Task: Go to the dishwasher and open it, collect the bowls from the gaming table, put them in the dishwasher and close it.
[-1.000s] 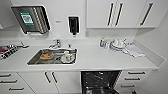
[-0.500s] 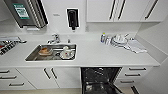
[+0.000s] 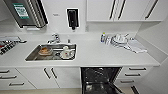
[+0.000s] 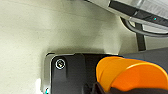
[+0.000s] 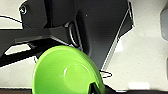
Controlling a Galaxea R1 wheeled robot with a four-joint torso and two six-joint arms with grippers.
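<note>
The dishwasher (image 3: 100, 79) stands open under the white counter, right of the sink, its dark inside and wire racks showing. An orange bowl (image 4: 130, 73) is held in my left gripper (image 4: 105, 88), above a pale floor. A green bowl (image 5: 66, 72) is held at its rim in my right gripper (image 5: 96, 89), its hollow facing the camera. The gaming table is out of view.
A steel sink (image 3: 52, 52) with dishes in it is set in the counter (image 3: 100, 56). Plates and a cloth (image 3: 125, 41) lie at the back right. White drawers (image 3: 132, 73) flank the dishwasher, wall cabinets (image 3: 112, 10) hang above, and a side wall (image 3: 157, 35) closes the right.
The whole head picture has shifted a little, so the camera has moved; the dishwasher opening sits slightly larger in the picture. Nothing on the counter has moved.
</note>
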